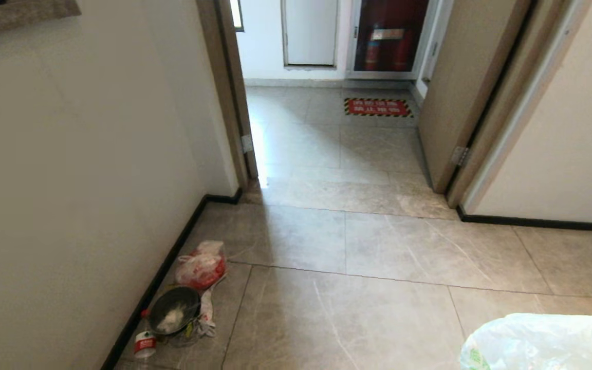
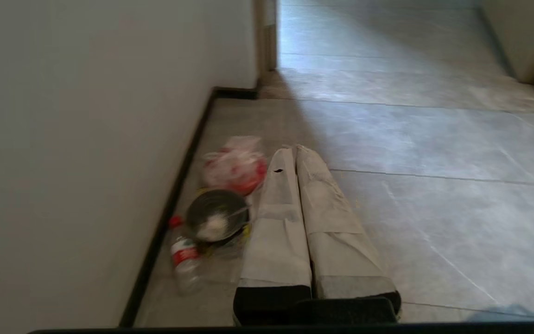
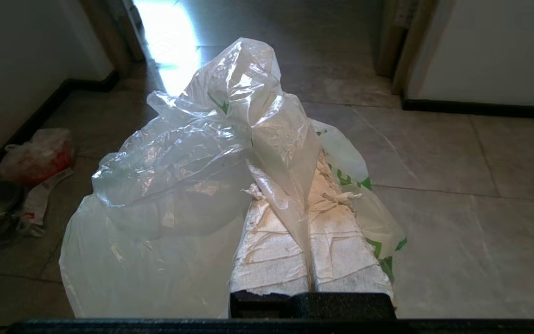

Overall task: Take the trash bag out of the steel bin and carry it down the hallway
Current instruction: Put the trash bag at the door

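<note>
One trash bag (image 3: pixel 211 153) pinched in right fingers (image 3: pixel 271 241), clear of floor for carrying; left fingers (image 2: pixel 278 218) pressed together, empty.

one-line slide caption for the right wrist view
Right gripper shut on the trash bag above the hallway tiles.

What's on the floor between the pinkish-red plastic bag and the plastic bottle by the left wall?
In the head view, a small dark round bowl holding something white lies between the pinkish-red plastic bag and the clear red-labelled plastic bottle, with crumpled wrappers beside it.
</note>
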Controlling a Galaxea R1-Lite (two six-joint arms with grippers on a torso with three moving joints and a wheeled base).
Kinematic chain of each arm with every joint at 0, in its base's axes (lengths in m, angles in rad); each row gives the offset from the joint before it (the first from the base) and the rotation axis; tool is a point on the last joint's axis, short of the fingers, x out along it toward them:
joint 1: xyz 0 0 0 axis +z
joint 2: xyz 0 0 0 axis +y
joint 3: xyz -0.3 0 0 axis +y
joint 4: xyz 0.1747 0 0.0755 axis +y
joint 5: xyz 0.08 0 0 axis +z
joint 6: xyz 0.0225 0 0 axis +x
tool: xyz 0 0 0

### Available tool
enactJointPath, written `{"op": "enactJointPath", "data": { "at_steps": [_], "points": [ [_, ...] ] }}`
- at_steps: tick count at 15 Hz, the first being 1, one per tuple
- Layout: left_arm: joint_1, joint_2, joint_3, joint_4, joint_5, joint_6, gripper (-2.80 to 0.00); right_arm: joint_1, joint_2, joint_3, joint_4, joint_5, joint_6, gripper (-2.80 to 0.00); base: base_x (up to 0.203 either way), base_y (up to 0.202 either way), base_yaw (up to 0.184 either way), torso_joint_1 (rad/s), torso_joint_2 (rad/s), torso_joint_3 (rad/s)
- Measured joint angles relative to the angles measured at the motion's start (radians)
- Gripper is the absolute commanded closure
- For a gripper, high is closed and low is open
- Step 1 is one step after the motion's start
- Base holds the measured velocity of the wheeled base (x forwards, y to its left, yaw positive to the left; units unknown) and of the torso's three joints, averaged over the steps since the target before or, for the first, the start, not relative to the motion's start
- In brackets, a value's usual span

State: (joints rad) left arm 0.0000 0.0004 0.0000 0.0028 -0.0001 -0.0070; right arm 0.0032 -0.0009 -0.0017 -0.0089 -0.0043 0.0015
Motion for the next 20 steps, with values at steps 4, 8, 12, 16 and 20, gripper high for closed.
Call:
{"op": "enactJointPath", "data": {
  "at_steps": [4, 8, 12, 16, 20],
  "points": [
    [0.000, 0.000, 0.000, 0.000, 0.000, 0.000, 0.00, -0.001, 0.000, 0.000, 0.000, -0.001, 0.000, 0.00, 0.003, -0.016, 0.167, 0.003, 0.00, 0.004],
    [0.000, 0.000, 0.000, 0.000, 0.000, 0.001, 0.00, -0.001, 0.000, 0.000, 0.000, 0.000, 0.000, 0.00, 0.001, -0.019, 0.167, 0.000, 0.00, 0.006],
    [0.000, 0.000, 0.000, 0.001, 0.000, 0.000, 0.00, 0.000, 0.000, 0.000, 0.001, 0.000, 0.000, 0.00, -0.001, -0.018, 0.166, 0.000, 0.00, 0.001],
    [0.000, 0.000, 0.000, 0.000, 0.000, 0.000, 0.00, -0.001, 0.000, 0.000, 0.001, 0.000, 0.000, 0.00, 0.002, -0.017, 0.168, 0.001, 0.01, 0.001],
    [0.000, 0.000, 0.000, 0.000, 0.000, 0.000, 0.00, 0.000, 0.000, 0.000, 0.002, 0.000, 0.000, 0.00, 0.002, -0.017, 0.167, 0.001, 0.00, 0.004]
  ]
}}
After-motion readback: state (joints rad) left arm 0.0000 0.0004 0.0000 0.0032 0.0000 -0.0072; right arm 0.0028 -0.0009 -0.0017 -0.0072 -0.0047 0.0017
